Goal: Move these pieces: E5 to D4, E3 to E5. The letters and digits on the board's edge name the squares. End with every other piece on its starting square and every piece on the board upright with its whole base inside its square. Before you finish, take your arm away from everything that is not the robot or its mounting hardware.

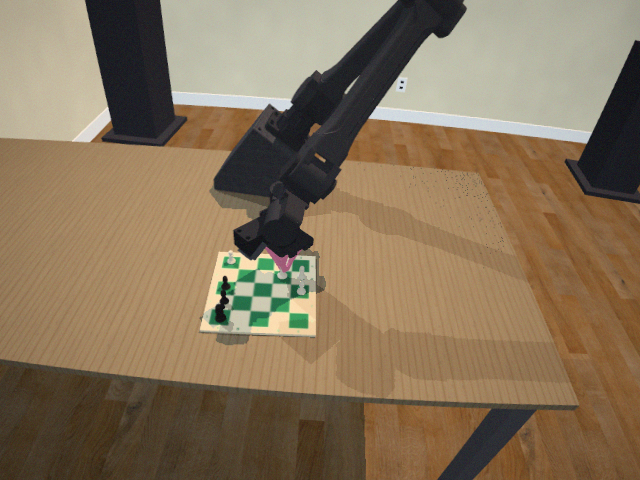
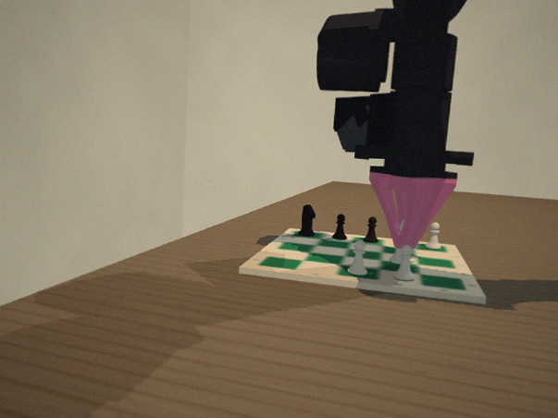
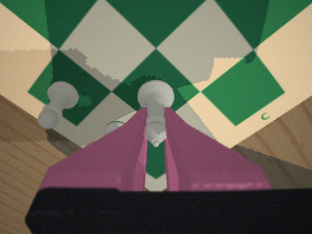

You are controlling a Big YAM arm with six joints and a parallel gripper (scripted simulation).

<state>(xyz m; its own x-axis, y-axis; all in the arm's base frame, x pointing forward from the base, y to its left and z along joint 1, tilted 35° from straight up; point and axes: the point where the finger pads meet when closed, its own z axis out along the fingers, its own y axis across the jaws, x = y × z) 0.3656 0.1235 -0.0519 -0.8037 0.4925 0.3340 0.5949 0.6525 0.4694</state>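
Observation:
My gripper is shut on a white bishop-like piece, upright with its base low over D4. Whether it touches the board is unclear. The board lies flat. A white pawn stands on E3. Another white pawn stands on E4, mostly hidden behind a finger in the wrist view. The corner square E5 holds no piece.
Along the A side stand a white pawn on A5, a black pawn on A3, a black pawn on A2 and a black knight on A1.

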